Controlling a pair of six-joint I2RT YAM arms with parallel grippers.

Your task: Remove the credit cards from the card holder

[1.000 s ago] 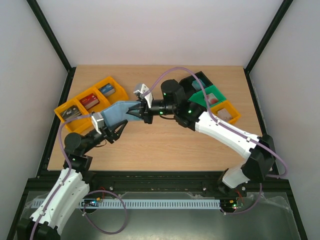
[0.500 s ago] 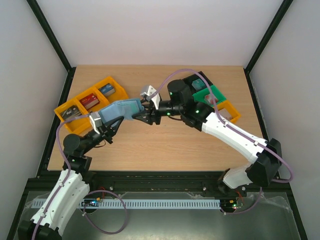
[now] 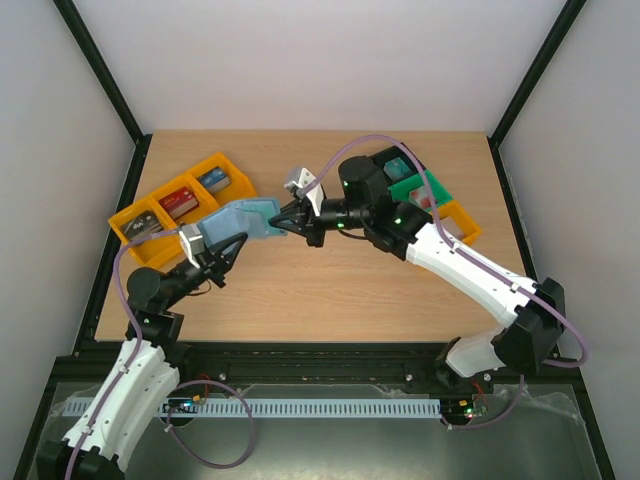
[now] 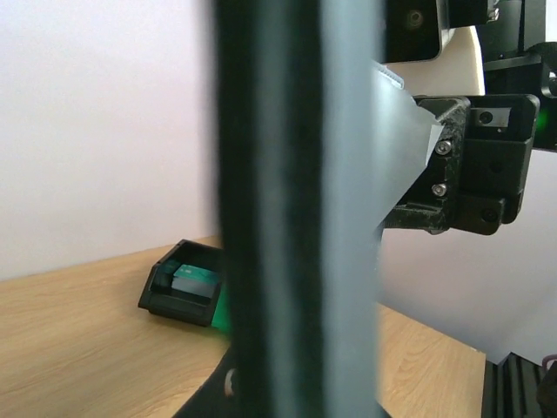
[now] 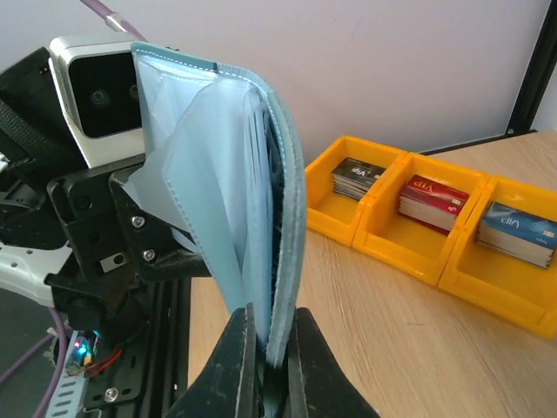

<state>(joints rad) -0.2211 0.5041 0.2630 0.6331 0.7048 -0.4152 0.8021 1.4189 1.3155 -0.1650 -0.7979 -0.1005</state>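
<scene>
The blue card holder [image 3: 242,219] hangs in the air between both arms, above the table's left middle. My left gripper [image 3: 205,244] is shut on its left end. My right gripper [image 3: 296,222] is shut on its right edge. In the right wrist view the holder [image 5: 261,192] stands on edge with its pale layers spread, and my right gripper [image 5: 271,366] pinches its lower edge. A dark edge shows between the layers; no credit card shows clearly. In the left wrist view the holder's edge [image 4: 305,218] fills the middle and hides my left fingers.
A row of orange trays [image 3: 150,212] with card stacks sits at the back left, also in the right wrist view [image 5: 383,248]. A black tray [image 3: 382,162], a green tray [image 3: 432,186] and an orange tray [image 3: 468,228] stand at the back right. Black frame posts flank the table.
My right wrist has drawn back to the right, still gripping the holder. The holder has turned, with its layers spread apart. The left gripper has closed on the holder.
</scene>
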